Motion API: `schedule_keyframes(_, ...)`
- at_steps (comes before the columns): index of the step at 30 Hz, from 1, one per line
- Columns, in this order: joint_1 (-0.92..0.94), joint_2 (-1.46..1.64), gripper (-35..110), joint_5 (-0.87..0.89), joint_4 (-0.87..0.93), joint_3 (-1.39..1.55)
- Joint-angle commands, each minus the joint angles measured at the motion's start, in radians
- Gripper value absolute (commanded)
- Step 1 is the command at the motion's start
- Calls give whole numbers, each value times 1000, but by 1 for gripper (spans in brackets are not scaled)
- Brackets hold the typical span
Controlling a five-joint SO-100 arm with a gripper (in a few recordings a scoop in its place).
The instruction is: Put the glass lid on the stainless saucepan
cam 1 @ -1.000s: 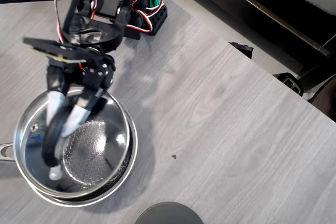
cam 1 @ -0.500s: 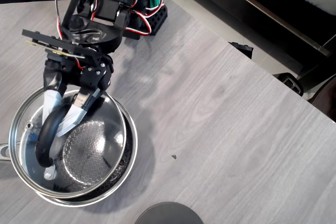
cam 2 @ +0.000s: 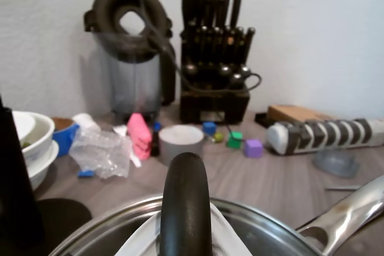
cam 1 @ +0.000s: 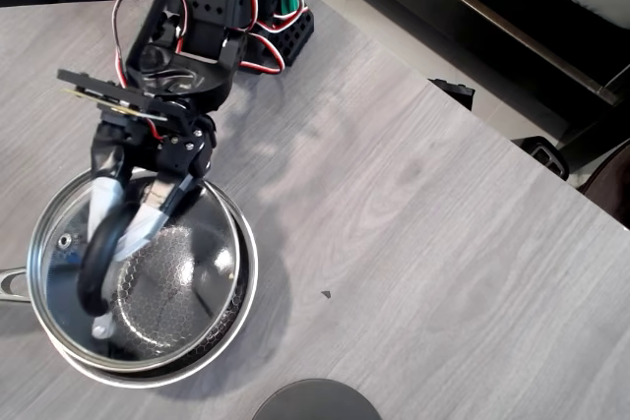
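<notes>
gripper (cam 1: 126,231) pinching black handle of glass lid (cam 1: 61,268); lid over stainless saucepan (cam 1: 241,287), offset toward 9-10 o'clock; handle axis runs 1-to-7; needs shift toward 4.

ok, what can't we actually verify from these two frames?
- Whether the glass lid is seated on the stainless saucepan: overhead view, rims overlap and the fingers cover part.
- Saucepan handle: cut off by the overhead view's left edge.
- Dark disc: cut off by the overhead view's bottom edge.
- Finger contact on the lid's black handle: wrist view, cropped at the bottom.
</notes>
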Motion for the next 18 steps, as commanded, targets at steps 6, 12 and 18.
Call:
schedule_keyframes(6, -35, -158, 0, -43, -261, -28)
schedule_keyframes(12, -18, -433, 0, -89, -554, -86)
schedule_keyframes(18, 26, -503, 0, -97, -618, -117)
